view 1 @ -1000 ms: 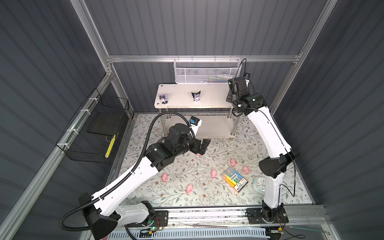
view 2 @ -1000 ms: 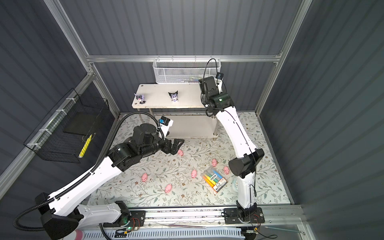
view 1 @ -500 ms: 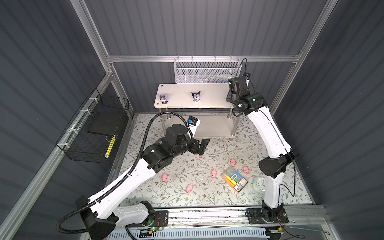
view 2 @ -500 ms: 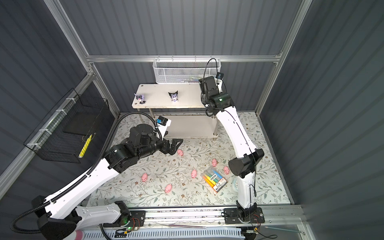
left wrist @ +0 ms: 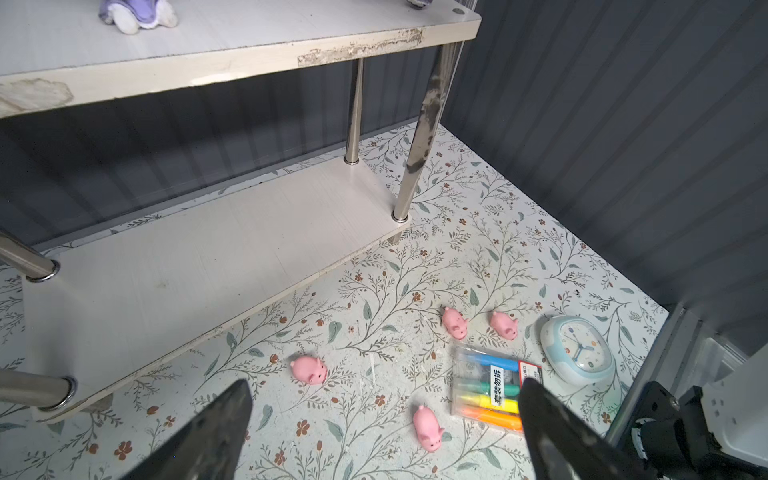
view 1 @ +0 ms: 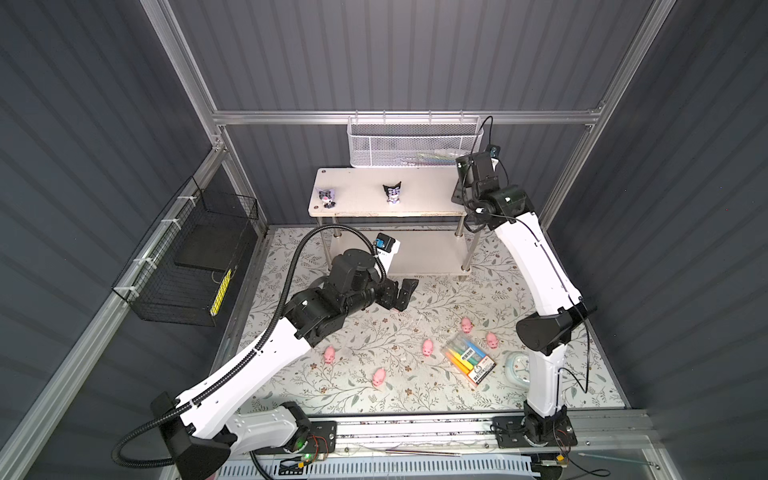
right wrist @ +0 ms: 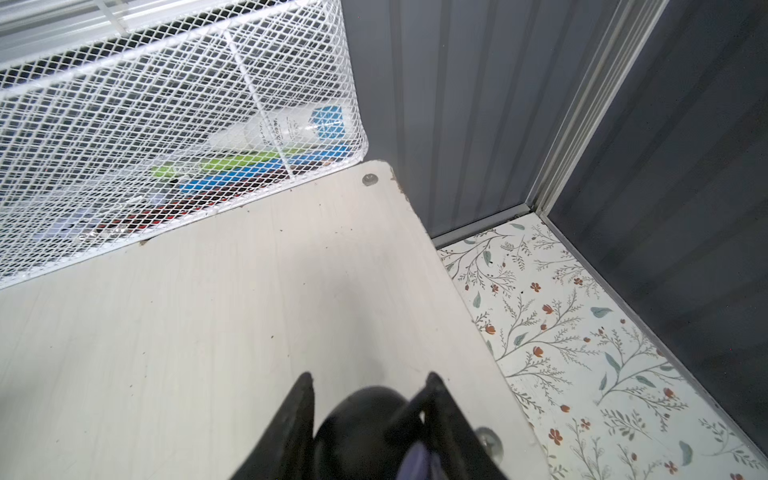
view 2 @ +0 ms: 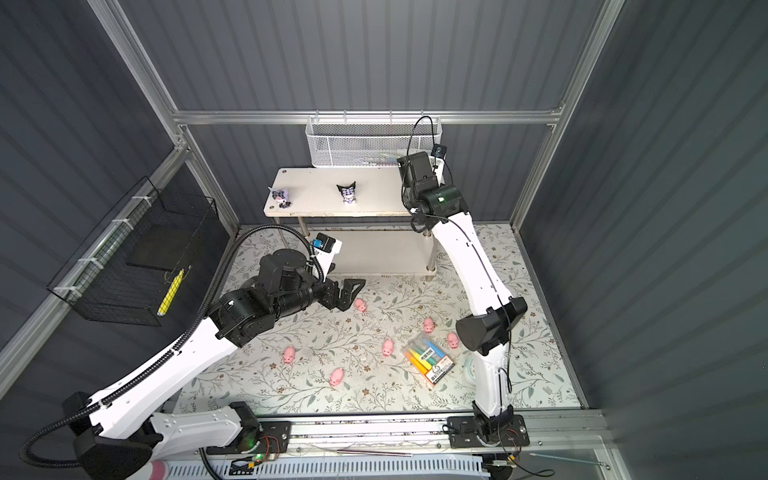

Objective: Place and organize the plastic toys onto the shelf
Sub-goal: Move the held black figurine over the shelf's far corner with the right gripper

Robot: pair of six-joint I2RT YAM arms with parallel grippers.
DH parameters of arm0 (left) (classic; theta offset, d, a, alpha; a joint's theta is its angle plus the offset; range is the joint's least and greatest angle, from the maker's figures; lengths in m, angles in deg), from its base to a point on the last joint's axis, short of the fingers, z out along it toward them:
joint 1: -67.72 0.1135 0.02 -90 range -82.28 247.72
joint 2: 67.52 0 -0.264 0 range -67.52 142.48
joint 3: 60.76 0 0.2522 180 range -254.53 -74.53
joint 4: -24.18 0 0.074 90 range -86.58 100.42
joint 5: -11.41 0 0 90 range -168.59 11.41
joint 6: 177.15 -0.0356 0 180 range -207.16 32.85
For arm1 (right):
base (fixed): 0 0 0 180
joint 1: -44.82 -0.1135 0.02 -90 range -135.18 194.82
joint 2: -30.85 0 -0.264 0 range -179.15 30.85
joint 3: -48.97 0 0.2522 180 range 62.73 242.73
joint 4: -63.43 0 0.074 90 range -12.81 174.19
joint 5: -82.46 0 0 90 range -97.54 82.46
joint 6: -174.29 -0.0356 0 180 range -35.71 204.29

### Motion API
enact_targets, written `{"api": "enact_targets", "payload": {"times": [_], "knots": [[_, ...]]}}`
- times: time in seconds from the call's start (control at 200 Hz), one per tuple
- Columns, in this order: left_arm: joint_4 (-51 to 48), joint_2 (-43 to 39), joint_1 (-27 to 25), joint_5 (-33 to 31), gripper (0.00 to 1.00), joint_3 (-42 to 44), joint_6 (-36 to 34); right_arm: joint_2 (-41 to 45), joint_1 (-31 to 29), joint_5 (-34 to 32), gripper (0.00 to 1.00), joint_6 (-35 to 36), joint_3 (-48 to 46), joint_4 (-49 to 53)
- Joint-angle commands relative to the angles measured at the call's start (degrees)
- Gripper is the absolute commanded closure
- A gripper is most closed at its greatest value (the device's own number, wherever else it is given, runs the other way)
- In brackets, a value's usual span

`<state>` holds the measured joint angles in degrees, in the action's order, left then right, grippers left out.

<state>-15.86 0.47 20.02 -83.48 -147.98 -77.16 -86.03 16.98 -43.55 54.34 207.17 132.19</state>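
The white two-tier shelf (view 1: pixel 357 199) stands at the back. Two black-eared figurines (view 1: pixel 327 197) (view 1: pixel 392 193) stand on its top board. My right gripper (right wrist: pixel 370 378) hovers over that board's right end (right wrist: pixel 208 332), shut on a third black and purple figurine (right wrist: pixel 361 428); in a top view the right gripper (view 1: pixel 460 192) is mostly hidden by its wrist. My left gripper (left wrist: pixel 384 384) is open and empty above the floor in front of the lower board (left wrist: pixel 208 266). Several pink pigs lie on the floor, one (left wrist: pixel 308 369) just ahead of the left fingers, another (left wrist: pixel 428 428) beside it.
A pack of coloured markers (view 1: pixel 467 360) and a pale-blue clock (view 1: pixel 517 365) lie at the right by the right arm's base. A white mesh basket (view 1: pixel 411 145) hangs behind the shelf. A black wire basket (view 1: pixel 187 257) hangs on the left wall.
My left arm has barely moved, its gripper still open. The right arm has not moved.
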Motion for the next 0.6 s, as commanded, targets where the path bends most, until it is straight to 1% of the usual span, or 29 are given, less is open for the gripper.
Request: {"api": "enact_targets", "payload": {"times": [0.0, 0.37, 0.595], "knots": [[-1.0, -0.9, -0.3, -0.3, 0.0, 0.2, -0.8, -1.3, -0.2, -0.8, 0.67, 0.7, 1.9, 0.7], [-1.0, -0.9, -0.3, 0.0, 0.0, 0.2, -0.8, -1.9, 0.0, -0.5, 0.66, 0.8, 2.2, 1.1], [-1.0, -1.0, -0.3, 0.2, 0.0, 0.1, -0.9, -1.9, 0.0, -0.2, 0.62, 1.2, 2.3, 1.0]]}}
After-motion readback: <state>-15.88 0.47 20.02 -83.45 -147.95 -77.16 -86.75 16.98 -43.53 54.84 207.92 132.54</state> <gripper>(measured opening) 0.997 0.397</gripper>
